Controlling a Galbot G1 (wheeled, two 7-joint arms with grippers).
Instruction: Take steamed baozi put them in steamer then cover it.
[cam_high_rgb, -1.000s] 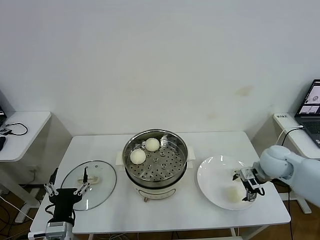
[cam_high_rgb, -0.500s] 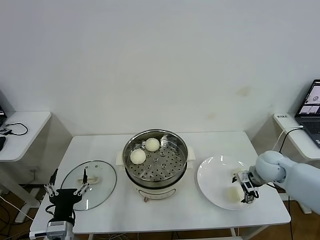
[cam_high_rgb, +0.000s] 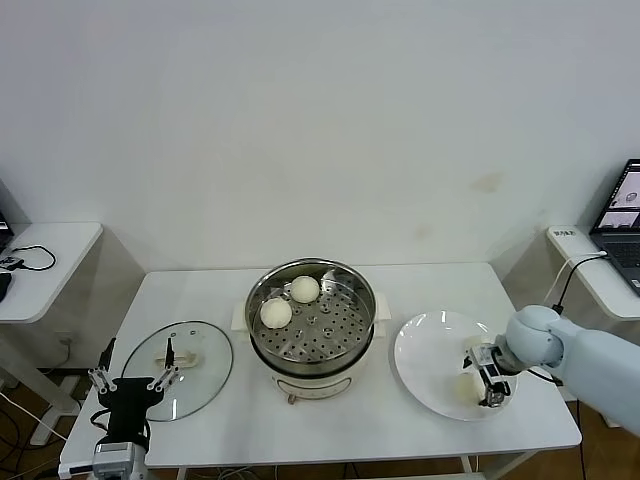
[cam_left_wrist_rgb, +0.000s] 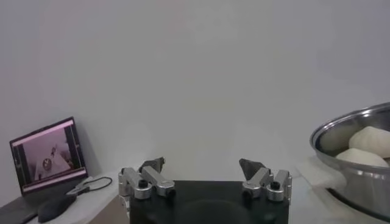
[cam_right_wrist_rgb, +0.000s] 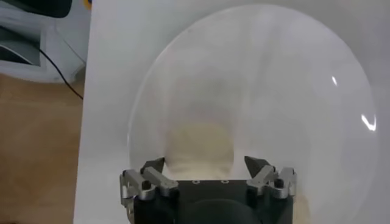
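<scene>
Two baozi (cam_high_rgb: 276, 312) (cam_high_rgb: 304, 289) lie on the perforated tray of the steamer (cam_high_rgb: 350, 340) at the table's middle; they also show in the left wrist view (cam_left_wrist_rgb: 372, 141). Two more baozi (cam_high_rgb: 467, 384) (cam_right_wrist_rgb: 200, 143) lie on the white plate (cam_high_rgb: 425, 345). My right gripper (cam_high_rgb: 484, 380) (cam_right_wrist_rgb: 204, 162) is open, low over the plate, its fingers on either side of one of them. The glass cover (cam_high_rgb: 205, 372) lies flat on the table at the left. My left gripper (cam_high_rgb: 130, 382) (cam_left_wrist_rgb: 203, 165) is open and empty at the front left, by the cover.
A side table with cables (cam_high_rgb: 40, 258) stands at the far left. A laptop (cam_high_rgb: 623, 205) sits on a desk at the far right. The plate's rim (cam_right_wrist_rgb: 140, 97) lies close to the table's right edge.
My right gripper has moved in over the plate toward a baozi, which now sits between its fingers. The left arm has not moved.
</scene>
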